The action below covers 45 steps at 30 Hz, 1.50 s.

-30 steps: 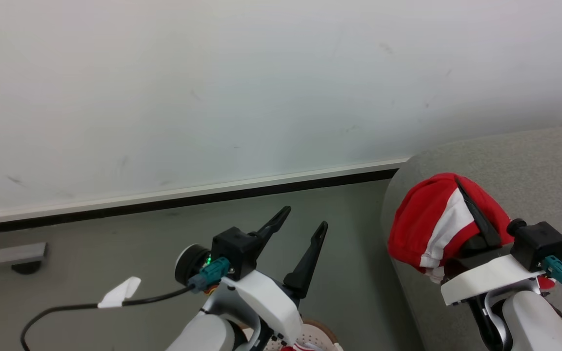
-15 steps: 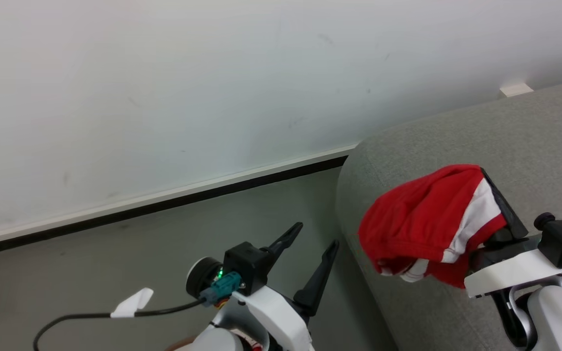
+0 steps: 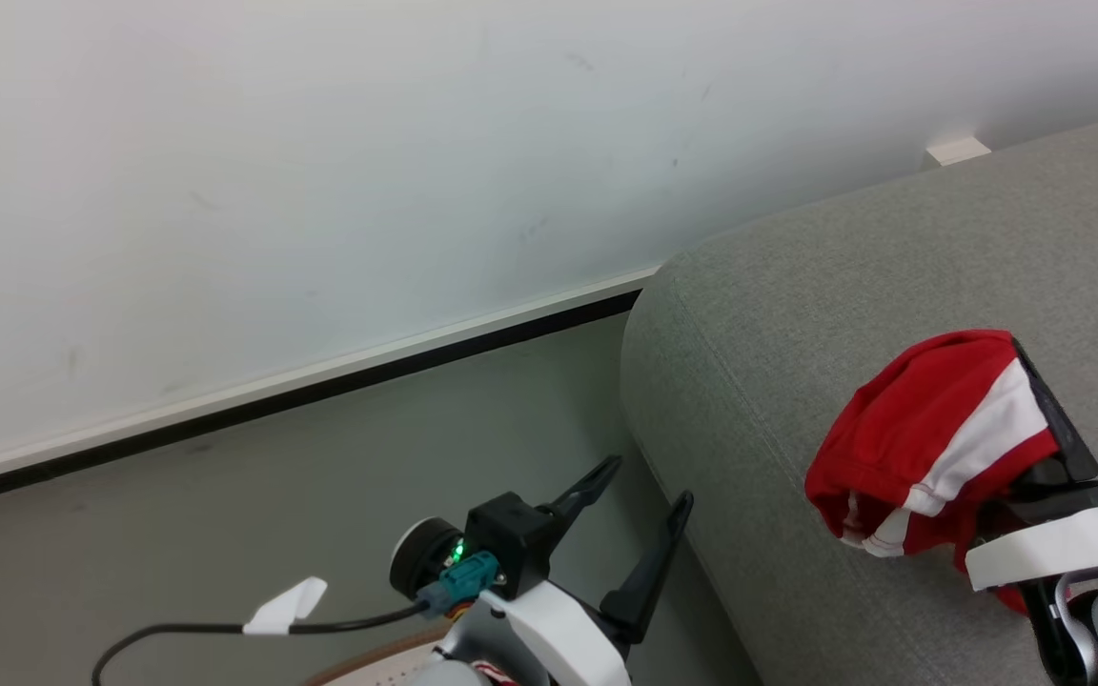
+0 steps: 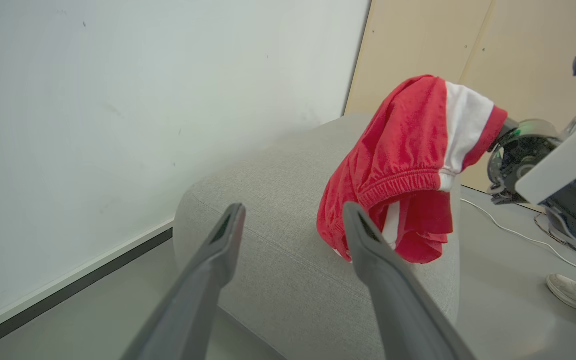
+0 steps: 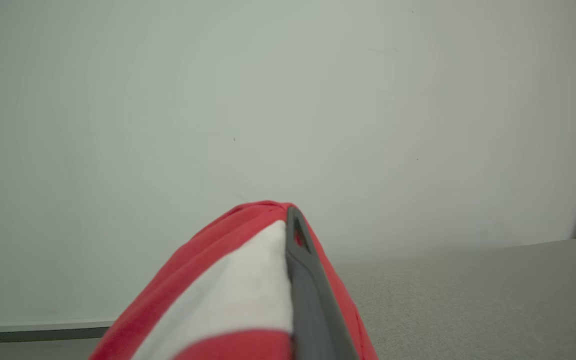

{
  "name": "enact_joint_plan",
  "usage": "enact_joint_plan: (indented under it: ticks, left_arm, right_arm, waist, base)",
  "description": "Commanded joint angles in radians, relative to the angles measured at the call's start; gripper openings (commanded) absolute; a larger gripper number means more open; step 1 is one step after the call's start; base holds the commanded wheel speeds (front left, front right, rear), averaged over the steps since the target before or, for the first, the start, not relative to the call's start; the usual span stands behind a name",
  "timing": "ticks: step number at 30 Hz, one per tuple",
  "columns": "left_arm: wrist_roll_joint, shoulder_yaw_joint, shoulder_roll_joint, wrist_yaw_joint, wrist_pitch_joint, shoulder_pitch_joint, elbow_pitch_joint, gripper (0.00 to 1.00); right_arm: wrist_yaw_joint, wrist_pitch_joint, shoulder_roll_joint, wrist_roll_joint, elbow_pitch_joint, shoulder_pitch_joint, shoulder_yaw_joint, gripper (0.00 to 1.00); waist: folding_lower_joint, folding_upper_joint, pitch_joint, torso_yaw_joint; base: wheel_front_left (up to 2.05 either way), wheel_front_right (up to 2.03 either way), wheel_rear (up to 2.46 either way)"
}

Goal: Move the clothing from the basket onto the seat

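The clothing (image 3: 930,429) is a red garment with white stripes, and my right gripper (image 3: 1021,345) is shut on it at the right of the head view. It hangs bunched over the grey seat (image 3: 797,324), right of the seat's rounded left end. The left wrist view has the clothing (image 4: 403,150) dangling just above the seat (image 4: 268,215); I cannot tell whether its hem touches. In the right wrist view the clothing (image 5: 228,295) drapes over my right gripper (image 5: 292,214). My left gripper (image 3: 650,479) (image 4: 293,215) stands open and holds nothing, over the floor. A sliver of the basket's brown rim (image 3: 358,664) peeks out at the bottom edge.
A white wall (image 3: 320,191) with a dark baseboard (image 3: 320,386) runs behind the grey floor (image 3: 225,514). A person's pale shoe (image 4: 575,295) and a white cable (image 4: 508,227) lie on the floor past the seat. Tan panels (image 4: 443,35) stand beyond.
The head view has swung toward the seat. My right gripper has carried the clothing from the seat's left edge further in over the seat. The left gripper has stayed open.
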<state>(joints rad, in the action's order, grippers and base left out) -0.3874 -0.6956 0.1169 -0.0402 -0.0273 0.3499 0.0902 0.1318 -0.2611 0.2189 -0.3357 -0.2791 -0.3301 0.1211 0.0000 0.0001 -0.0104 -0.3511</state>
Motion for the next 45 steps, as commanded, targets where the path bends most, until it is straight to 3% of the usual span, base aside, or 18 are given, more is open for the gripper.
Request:
enact_joint_plan:
  ticks: [1, 6, 14, 24, 29, 37, 39, 41, 45]
  left_arm:
    - [0.007, -0.003, 0.007, 0.003, 0.001, 0.005, -0.004, 1.00]
    - [0.021, -0.016, 0.014, 0.011, 0.020, 0.037, -0.021, 1.00]
    - [0.066, -0.028, 0.017, 0.037, 0.048, 0.169, -0.038, 1.00]
    - [0.107, -0.031, -0.010, 0.064, 0.042, 0.343, -0.055, 1.00]
    - [0.110, -0.038, -0.022, 0.068, 0.033, 0.392, -0.059, 1.00]
    - [0.098, -0.033, -0.020, 0.057, 0.011, 0.392, -0.027, 1.00]
    - [0.089, -0.031, -0.015, 0.058, 0.000, 0.377, -0.012, 1.00]
    - [0.076, -0.021, -0.018, 0.051, -0.015, 0.361, 0.003, 1.00]
    - [0.055, -0.002, -0.007, 0.043, -0.032, 0.336, 0.032, 1.00]
  right_arm:
    - [-0.002, -0.003, 0.002, -0.006, 0.008, 0.004, -0.013, 0.00]
    - [-0.002, -0.003, 0.005, -0.013, 0.015, -0.047, -0.072, 0.00]
    - [-0.002, -0.003, 0.073, -0.005, -0.045, -0.244, -0.188, 0.00]
    - [-0.002, 0.000, 0.204, 0.029, -0.257, -0.564, -0.378, 0.00]
    - [-0.002, 0.001, 0.261, 0.139, -0.417, -0.677, -0.516, 0.00]
    - [-0.002, -0.003, 0.206, 0.317, -0.604, -0.700, -0.686, 0.02]
    - [-0.002, -0.004, 0.188, 0.346, -0.620, -0.677, -0.726, 0.42]
    - [-0.002, -0.004, 0.167, 0.364, -0.633, -0.646, -0.759, 1.00]
    - [-0.002, -0.002, 0.135, 0.398, -0.633, -0.591, -0.796, 1.00]
  waist:
    - [0.0000, -0.0001, -0.008, 0.002]
    - [0.0000, -0.0001, -0.071, 0.025]
    - [0.0000, -0.0001, -0.247, 0.105]
    - [0.0000, -0.0001, -0.486, 0.181]
    - [0.0000, -0.0001, -0.578, 0.219]
    - [0.0000, -0.0001, -0.634, 0.251]
    - [0.0000, -0.0001, -0.617, 0.250]
    - [0.0000, -0.0001, -0.590, 0.249]
    - [0.0000, -0.0001, -0.535, 0.238]
  base:
    - [0.00, 0.00, 0.00]
    - [0.00, 0.00, 0.00]
    - [0.00, 0.00, 0.00]
    - [0.00, 0.00, 0.00]
    - [0.00, 0.00, 0.00]
    - [0.00, 0.00, 0.00]
    - [0.00, 0.00, 0.00]
    - [0.00, 0.00, 0.00]
    - [0.00, 0.00, 0.00]
